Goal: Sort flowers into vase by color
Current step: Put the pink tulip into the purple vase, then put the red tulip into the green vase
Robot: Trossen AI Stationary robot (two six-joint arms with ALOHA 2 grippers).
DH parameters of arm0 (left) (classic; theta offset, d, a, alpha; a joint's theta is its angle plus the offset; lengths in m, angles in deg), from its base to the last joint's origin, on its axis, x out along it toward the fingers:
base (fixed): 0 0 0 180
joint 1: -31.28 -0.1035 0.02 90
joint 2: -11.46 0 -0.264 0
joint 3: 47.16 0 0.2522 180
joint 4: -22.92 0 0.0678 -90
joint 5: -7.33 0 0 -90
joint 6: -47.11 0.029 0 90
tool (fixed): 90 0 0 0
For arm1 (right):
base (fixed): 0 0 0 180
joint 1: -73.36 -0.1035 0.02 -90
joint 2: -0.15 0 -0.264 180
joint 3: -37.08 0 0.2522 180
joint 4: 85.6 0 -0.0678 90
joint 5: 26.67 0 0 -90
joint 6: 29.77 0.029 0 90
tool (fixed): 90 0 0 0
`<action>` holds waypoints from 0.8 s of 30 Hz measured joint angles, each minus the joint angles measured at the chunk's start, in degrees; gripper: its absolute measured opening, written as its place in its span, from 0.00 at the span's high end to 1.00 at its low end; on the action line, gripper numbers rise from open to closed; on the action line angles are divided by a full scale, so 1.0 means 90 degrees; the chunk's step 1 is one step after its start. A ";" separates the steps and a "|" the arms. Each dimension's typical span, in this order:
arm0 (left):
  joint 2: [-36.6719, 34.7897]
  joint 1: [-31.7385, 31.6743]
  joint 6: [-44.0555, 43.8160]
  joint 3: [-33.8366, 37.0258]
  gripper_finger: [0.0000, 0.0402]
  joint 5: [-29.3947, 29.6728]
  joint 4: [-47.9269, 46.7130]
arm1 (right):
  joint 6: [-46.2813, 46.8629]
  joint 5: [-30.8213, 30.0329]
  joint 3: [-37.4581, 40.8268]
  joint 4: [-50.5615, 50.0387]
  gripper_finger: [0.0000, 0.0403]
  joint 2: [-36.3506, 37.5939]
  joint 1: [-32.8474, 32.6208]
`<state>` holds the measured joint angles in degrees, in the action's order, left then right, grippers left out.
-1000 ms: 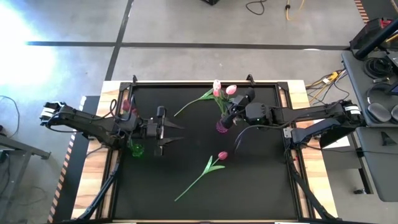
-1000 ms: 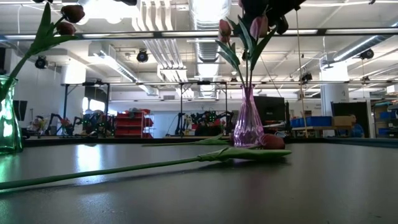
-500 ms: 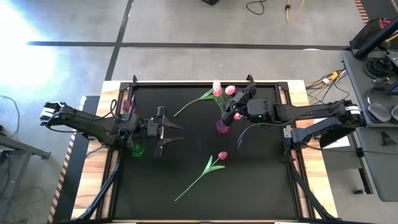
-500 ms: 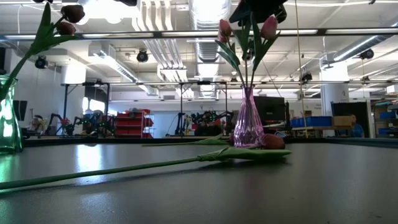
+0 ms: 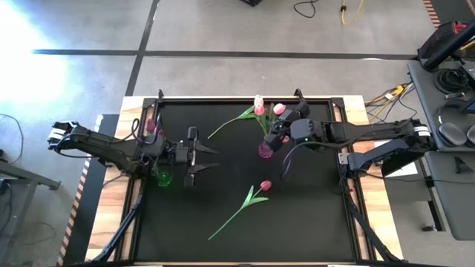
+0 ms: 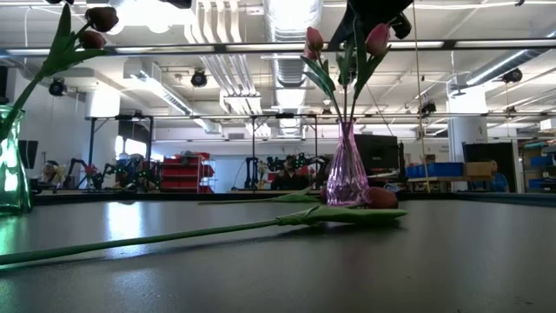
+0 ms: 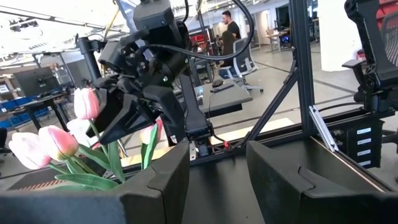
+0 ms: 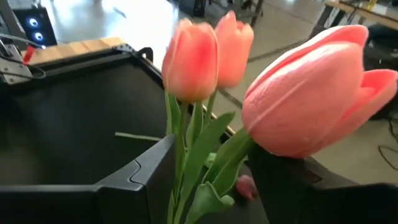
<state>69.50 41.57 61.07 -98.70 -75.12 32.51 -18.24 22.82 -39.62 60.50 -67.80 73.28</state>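
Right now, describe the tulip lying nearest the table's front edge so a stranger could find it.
On the black table, look in front of the purple vase, toward the near edge. The loose tulip lies flat there alone, stem slanting toward the front, pink head nearest the vase; the other loose flower lies behind the vase.

- No words, labels, brand names, numbers or signs can be read in any of the views.
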 joint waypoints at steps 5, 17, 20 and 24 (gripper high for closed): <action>0.0000 0.0000 -0.0013 0.0000 0.64 0.0000 0.0000 | 0.0226 -0.0001 -0.0343 -0.0555 0.53 -0.0007 0.0000; 0.0000 0.0000 -0.0013 0.0000 0.64 0.0000 -0.0044 | 0.0754 0.0032 -0.1122 -0.2357 0.53 -0.0012 0.0000; 0.0000 0.0001 -0.0014 0.0000 0.64 0.0000 -0.0053 | 0.0971 0.0193 -0.1195 -0.2687 0.53 -0.0012 0.0000; 0.0000 0.0001 -0.0015 0.0000 0.64 0.0000 -0.0081 | 0.0952 0.0278 -0.1274 -0.2758 0.53 -0.0012 -0.0002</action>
<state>69.50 41.58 60.94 -98.70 -75.12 31.78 -9.68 25.32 -51.08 35.67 -67.90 73.26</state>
